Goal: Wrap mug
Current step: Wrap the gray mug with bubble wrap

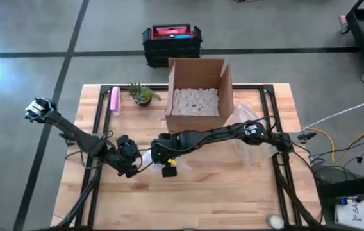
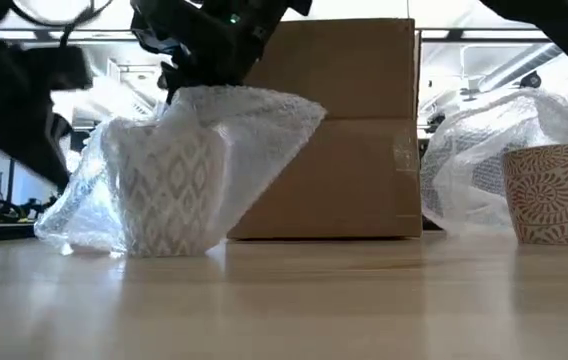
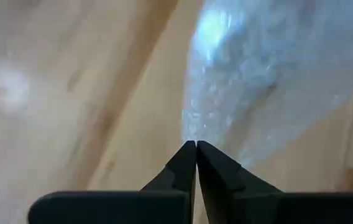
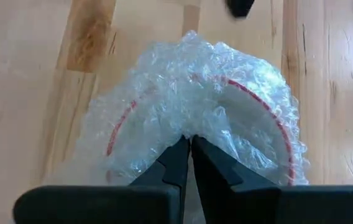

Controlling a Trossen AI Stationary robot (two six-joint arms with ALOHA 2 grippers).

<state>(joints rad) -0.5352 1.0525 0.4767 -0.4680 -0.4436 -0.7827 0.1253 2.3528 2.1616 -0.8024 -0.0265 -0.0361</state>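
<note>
My right gripper point(image 4: 187, 142) has its fingers pressed together on a pinch of bubble wrap point(image 4: 195, 99), holding a fold of the sheet up directly above the mug point(image 2: 172, 190); in the right wrist view the mug's red-edged rim shows through the film just beyond my fingertips. My left gripper point(image 3: 196, 147) is closed but empty near the sheet's edge, off to the mug's other side and lower, so the wrap hangs as a loose tent from my right gripper alone. I judge the film to be very light, soft and slippery, prone to creeping out of a thin pinch, so I want a deep bite on a doubled fold rather than a single edge. The mug under it looks ceramic: stiff, fairly heavy against the wrap, breakable, and easy to tip if I drag the sheet sideways. It stands upright on the wooden table point(image 1: 233, 186), long axis vertical, mouth pointing up toward my right gripper; I cannot tell which way a handle faces. Beyond my right gripper sits the open cardboard box point(image 1: 198, 96) with its pale filler, and off to the right arm's side a second patterned mug point(image 2: 550, 192) stands upright beside another heap of wrap.
</note>
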